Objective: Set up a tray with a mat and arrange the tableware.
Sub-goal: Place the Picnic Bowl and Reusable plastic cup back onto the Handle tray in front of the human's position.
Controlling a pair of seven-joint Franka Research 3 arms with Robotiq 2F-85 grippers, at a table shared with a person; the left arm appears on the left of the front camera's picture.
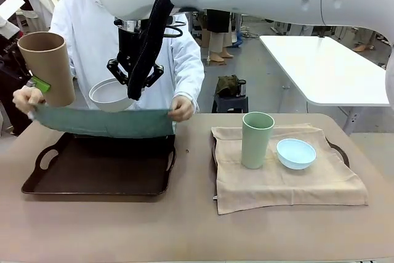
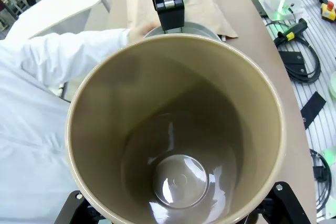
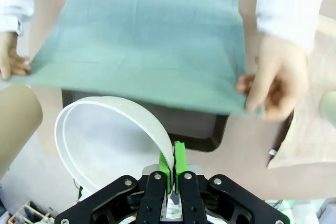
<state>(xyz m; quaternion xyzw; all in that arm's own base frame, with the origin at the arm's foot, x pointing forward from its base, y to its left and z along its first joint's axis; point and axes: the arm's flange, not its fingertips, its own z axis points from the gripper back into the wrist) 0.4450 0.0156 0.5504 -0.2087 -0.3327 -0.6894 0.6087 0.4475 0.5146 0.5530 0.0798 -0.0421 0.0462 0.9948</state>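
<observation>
My left gripper [image 1: 39,83] is shut on the tan cup [image 1: 46,66] and holds it upright in the air at the far left; the left wrist view looks straight down into the cup [image 2: 176,129]. My right gripper [image 1: 131,90] reaches across and is shut on the rim of the white bowl [image 1: 111,95], its green pads [image 3: 180,162] pinching the bowl [image 3: 105,135]. A person's hands [image 3: 268,82] stretch a teal mat [image 1: 104,121] over the dark tray [image 1: 98,167]. The pale green cup [image 1: 257,140] and the light blue bowl [image 1: 296,153] stand on a beige mat [image 1: 286,183] at right.
A second tray's dark handle [image 1: 337,150] shows under the beige mat. The person stands at the far edge, behind the dark tray. A white table [image 1: 326,66] lies beyond at back right. Bare tabletop [image 1: 184,232] runs along the near edge.
</observation>
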